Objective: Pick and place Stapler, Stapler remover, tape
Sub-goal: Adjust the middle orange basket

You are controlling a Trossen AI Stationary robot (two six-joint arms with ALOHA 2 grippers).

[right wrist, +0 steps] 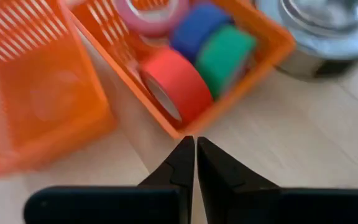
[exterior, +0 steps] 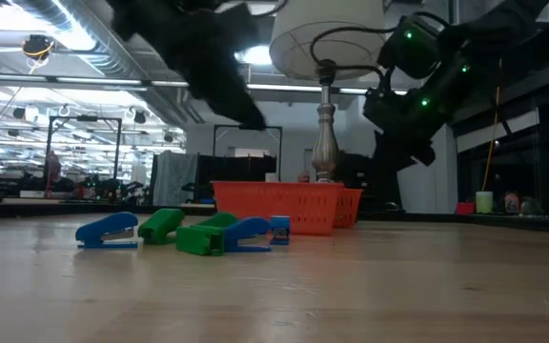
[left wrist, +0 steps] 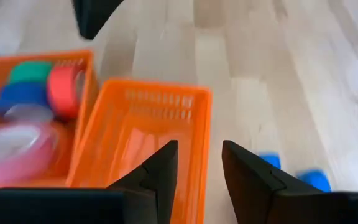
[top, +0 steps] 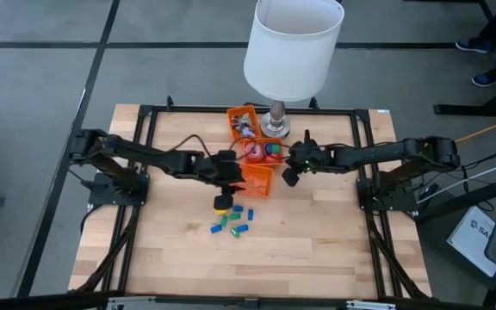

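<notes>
Nearest the table's front edge, toward its middle, lies a scatter of small blue and green plastic staplers [top: 233, 220]. Just behind them, w/ nothing between its parted fingers, the left gripper [left wrist: 199, 168] hangs over the near rim of an empty orange plastic mesh basket [top: 257, 179]. So the staplers lie frontward of that gripper, and the left arm is clearly nearer; their long axes differ. Farther back, coloured tape rolls [right wrist: 194, 59] fill a second orange basket [right wrist: 272, 43]. Right gripper [right wrist: 195, 163], clenched and empty, hovers beside it.
</notes>
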